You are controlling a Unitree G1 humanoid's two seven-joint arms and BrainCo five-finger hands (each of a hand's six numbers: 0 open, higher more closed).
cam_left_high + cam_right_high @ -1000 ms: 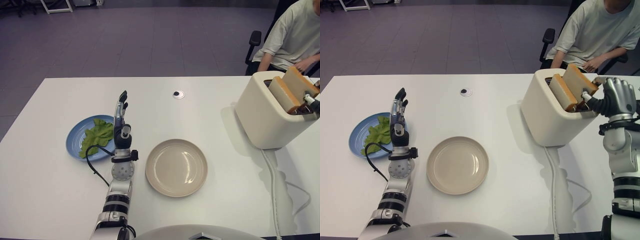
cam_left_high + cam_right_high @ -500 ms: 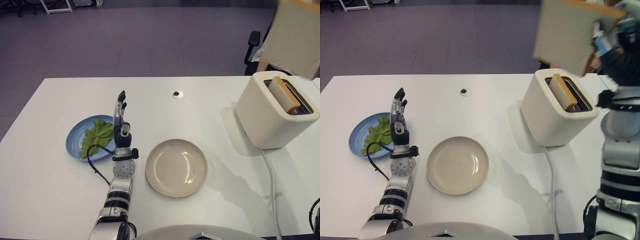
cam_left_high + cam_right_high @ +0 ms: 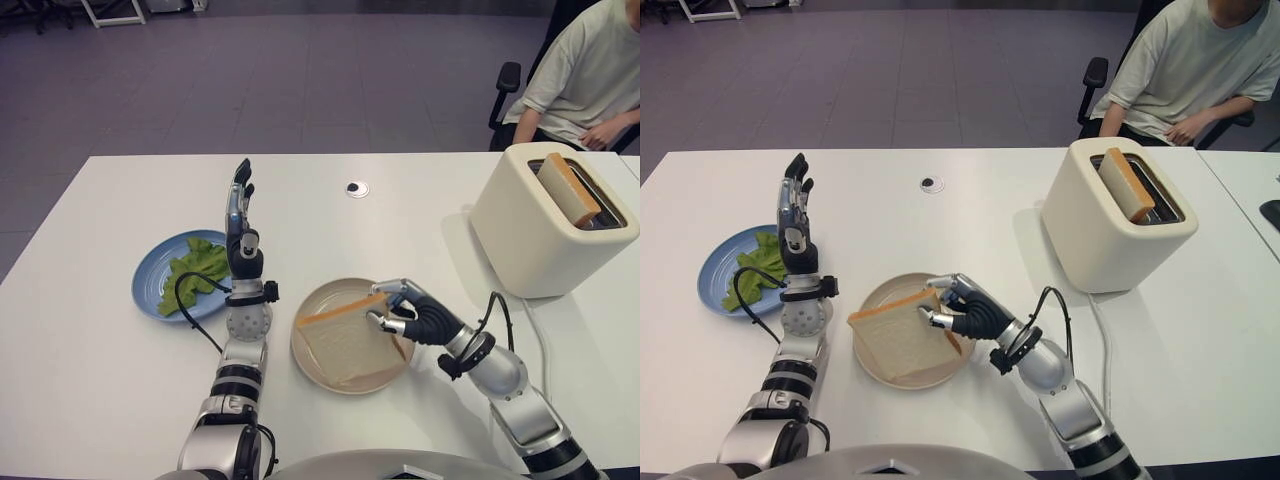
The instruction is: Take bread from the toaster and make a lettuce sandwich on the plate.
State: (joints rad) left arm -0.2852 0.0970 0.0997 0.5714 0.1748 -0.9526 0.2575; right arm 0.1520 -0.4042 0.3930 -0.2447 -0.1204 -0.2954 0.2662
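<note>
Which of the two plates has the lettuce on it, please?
The blue plate beside the left hand holds the lettuce; the beige plate has a bread slice over it.

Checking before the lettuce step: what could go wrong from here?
1. The right hand grips the bread slice by one edge, tilted, with its far corner near the rim of the plate. Released like this, it might land partly off the plate.
2. The right forearm lies close to the cord of the toaster, so drawing back could snag it.
3. The left hand stands beside the blue plate of lettuce and could nudge it.
</note>
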